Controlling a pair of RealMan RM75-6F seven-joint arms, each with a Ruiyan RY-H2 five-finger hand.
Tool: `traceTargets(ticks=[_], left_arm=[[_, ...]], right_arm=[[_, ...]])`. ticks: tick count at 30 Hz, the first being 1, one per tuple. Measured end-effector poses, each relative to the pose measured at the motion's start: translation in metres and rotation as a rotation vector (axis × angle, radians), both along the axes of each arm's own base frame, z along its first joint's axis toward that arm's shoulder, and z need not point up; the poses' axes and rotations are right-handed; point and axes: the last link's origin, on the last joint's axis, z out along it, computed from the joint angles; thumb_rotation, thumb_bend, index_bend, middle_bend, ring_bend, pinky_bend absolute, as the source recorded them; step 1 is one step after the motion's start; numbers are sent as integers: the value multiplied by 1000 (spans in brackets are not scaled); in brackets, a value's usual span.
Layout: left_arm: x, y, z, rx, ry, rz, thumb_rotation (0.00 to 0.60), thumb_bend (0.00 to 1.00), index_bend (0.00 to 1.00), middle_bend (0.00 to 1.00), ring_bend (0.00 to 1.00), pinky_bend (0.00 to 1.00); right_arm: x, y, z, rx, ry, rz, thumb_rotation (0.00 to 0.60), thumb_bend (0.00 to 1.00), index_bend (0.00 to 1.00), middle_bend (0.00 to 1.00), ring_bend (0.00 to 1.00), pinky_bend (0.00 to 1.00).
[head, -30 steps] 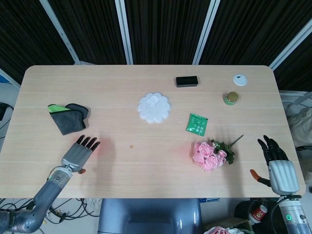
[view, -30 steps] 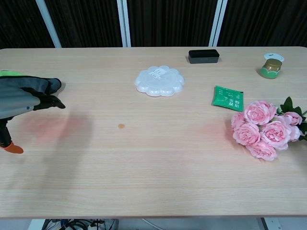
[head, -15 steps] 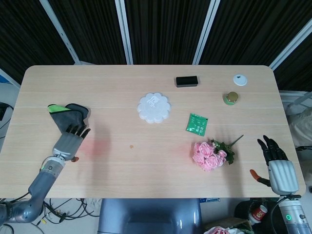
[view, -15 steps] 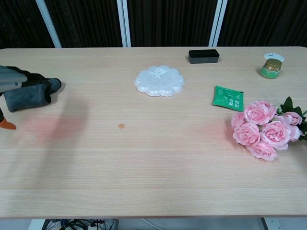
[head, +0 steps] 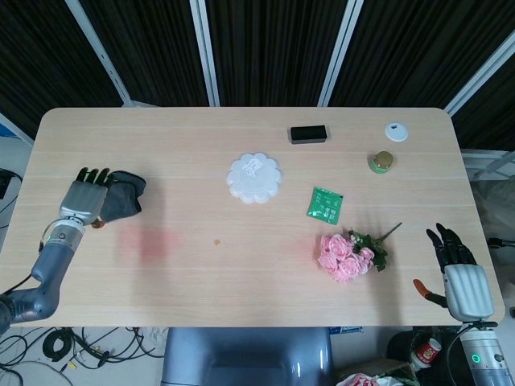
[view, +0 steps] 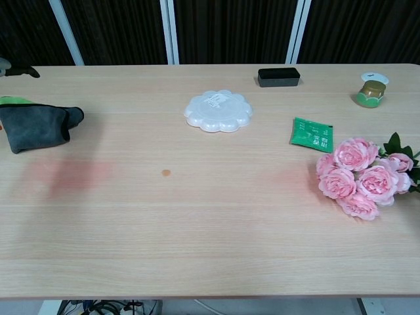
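the grey cloth [head: 119, 196] lies just to the right of and partly under the left hand [head: 83, 199], whose fingers are spread with nothing gripped; the right hand [head: 460, 273], also unclenched, sits well apart across the table [head: 241, 265]

The left hand [head: 82, 199] has a pale silver-grey metal back plate, squarish and smooth, from which black fingers [head: 93, 173] run out. A small orange-tipped part shows at its lower edge. Behind it a short grey wrist cuff carries a thin green ring, and the forearm is a rounded, dark grey tube with a soft sheen.

The right hand [head: 462, 273] is built the same way: a light silver-grey back plate and black, segmented fingers [head: 447, 242]. Its thumb is black with an orange tip. Below the plate sits a grey cylindrical wrist with a small glowing green ring light.
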Motion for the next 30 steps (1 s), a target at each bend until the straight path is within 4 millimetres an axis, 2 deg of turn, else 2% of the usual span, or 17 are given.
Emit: traceTargets(ticks=[6,13,18,24,28,30], left_arm=[[-20,18,-1,1,38,66,600,70,0,0,0,17],[-38,26,-5,15,59,119,600,70,0,0,0,17],[-45,31,-14,6,73,143,600,70,0,0,0,18],[-39,44,-32,-7,80,137,600,70,0,0,0,28],[-29,52,-45,-19,82,121,600,71,3,0,0,107],[-27,53,-49,-24,89,118,600,80,46,11,24,176]], right_arm=[[-1,0,1,-6,-8,-10,600,124,0,0,0,187],[0,-1,2,-7,-43,-18,600,125,0,0,0,187],[0,-1,3,-18,-60,-17,600,125,0,0,0,187],[0,-1,4,-25,-73,-18,600,126,0,0,0,187],[0,-1,5,-31,-84,-18,600,125,0,0,0,187],[0,-1,6,-34,-91,-18,600,126,0,0,0,187]])
